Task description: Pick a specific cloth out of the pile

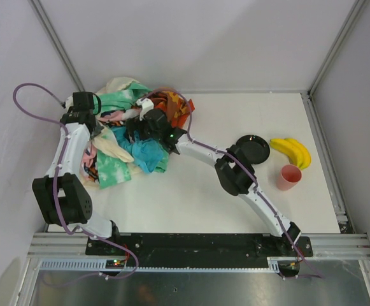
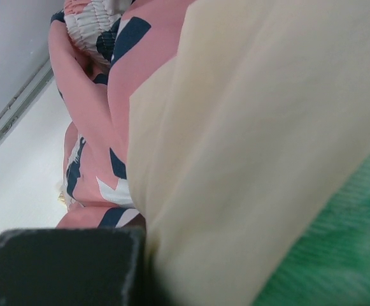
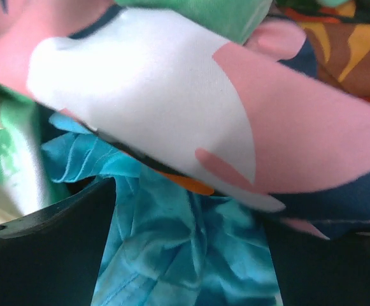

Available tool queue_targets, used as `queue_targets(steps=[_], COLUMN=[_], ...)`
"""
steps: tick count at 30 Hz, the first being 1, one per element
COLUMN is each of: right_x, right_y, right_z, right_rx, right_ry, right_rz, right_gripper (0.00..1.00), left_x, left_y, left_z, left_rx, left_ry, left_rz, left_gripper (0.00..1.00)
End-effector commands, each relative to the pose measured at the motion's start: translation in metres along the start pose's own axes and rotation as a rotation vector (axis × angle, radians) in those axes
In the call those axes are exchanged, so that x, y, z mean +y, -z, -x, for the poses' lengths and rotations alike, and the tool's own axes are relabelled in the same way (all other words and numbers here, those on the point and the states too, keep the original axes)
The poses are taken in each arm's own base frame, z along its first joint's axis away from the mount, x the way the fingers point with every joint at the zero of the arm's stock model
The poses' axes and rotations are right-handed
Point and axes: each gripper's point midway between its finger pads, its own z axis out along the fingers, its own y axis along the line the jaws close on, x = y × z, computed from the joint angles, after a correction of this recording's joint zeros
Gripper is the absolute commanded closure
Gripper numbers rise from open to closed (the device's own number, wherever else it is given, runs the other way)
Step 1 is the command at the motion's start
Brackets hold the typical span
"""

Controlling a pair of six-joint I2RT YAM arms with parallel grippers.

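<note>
Here, the right gripper (image 3: 188, 210) hangs low over the cloth (image 3: 172, 255), its two dark fingers (image 3: 51, 248) spread wide and the crumpled turquoise fabric showing in the gap between them, with nothing pinched. Seen from above, the cloth lies on the near right flank of the pile (image 1: 111, 143), its lower edge spilling onto the bare table (image 1: 191, 204) and its upper part tucked under a fold of the pink patterned cloth (image 3: 312, 127). The left gripper (image 1: 92, 113) is buried in the far left side of the heap, pressed against a cream cloth (image 2: 248, 140); only one finger shows in its wrist view, so whether it is open or closed cannot be told. The turquoise piece looks light, limp and heavily wrinkled, likely to drape and stretch rather than hold shape, and liable to drag its neighbours along. The best hold appears to be a raised ridge of wrinkles on the exposed near part, clear of the pink fold. The pile sits in the back left corner, with walls close behind and to the left. Open room lies toward the near edge and the right, where a black plate (image 1: 251, 148), bananas (image 1: 293, 152) and a pink cup (image 1: 290, 176) stand well apart.
</note>
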Motion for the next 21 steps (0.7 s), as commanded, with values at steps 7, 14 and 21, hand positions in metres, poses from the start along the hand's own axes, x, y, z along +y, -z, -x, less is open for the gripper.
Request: queue_targets(steps=[7,14,21], right_x=[-0.003,0.019,0.051], right_y=[-0.018,0.01,0.04], right_z=[-0.023,-0.005,0.004], right_rx=[0.036,0.003,-0.018], right_ry=[-0.119,-0.035,0.017], right_rz=[0.025,0.01,0.026], right_gripper=[0.08,0.07,0.08], left_x=[-0.004,-0.004,-0.004], left_y=[0.012,0.012,0.012], left_z=[0.023,0.023,0.022], left_rx=[-0.08,-0.083,-0.08], left_ry=[0.078,0.08,0.082], left_rz=[-0.044,-0.042,-0.044], left_gripper=[0.99,0.99,0.99])
